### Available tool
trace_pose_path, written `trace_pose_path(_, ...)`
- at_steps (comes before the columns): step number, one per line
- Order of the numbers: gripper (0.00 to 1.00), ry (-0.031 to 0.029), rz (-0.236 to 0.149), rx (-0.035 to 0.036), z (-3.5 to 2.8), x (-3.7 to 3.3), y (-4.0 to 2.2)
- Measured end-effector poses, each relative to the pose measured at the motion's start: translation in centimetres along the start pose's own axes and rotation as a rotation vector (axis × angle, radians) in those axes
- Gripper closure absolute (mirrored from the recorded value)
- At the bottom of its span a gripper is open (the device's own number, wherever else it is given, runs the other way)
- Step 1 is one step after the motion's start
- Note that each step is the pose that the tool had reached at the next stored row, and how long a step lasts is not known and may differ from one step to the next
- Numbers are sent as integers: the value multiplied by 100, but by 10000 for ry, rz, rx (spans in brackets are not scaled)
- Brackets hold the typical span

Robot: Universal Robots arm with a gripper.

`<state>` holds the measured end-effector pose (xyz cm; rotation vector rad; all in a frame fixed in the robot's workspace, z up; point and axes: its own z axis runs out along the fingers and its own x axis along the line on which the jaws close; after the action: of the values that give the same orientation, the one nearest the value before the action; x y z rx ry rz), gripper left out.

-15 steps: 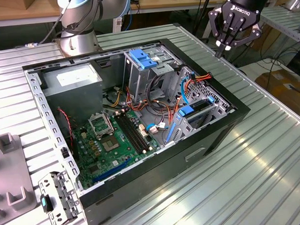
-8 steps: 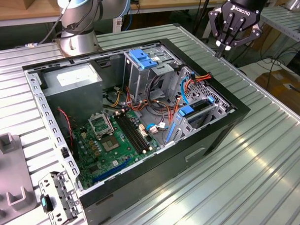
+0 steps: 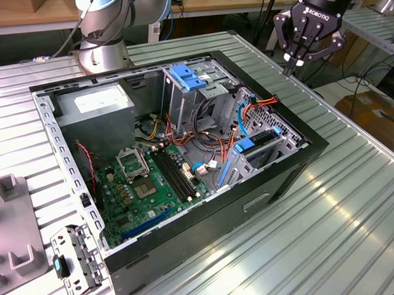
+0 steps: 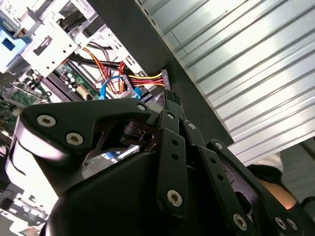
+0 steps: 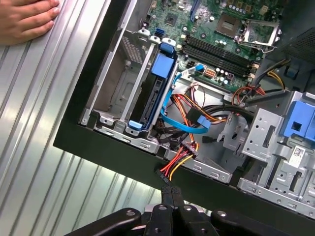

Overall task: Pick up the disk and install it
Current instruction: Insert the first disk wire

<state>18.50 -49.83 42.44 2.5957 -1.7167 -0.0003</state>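
Already on edge in its bay, the disk sits beside loose cables that the empty, pinched-shut gripper near the case rim could snag.

- In the exterior view I get bright, even light from above. The ribbed silver metal table throws long white streaks of glare.
- Inside the open black computer case, the wall below the grey power-supply box falls into deep shadow.
- In the second wrist view, the white metal drive cage looks washed out. The black gripper reads as a dark mass with bright rims.
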Motion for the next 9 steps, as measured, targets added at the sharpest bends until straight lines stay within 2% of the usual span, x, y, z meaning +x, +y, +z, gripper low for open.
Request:
trace_pose_path(6,89,18,-296,0,14,-34,-58)
trace_pose_path(7,89,23,-479,3,19,-34,-58)
trace_pose_path(9,89,39,-1103,14,35,-34,-59)
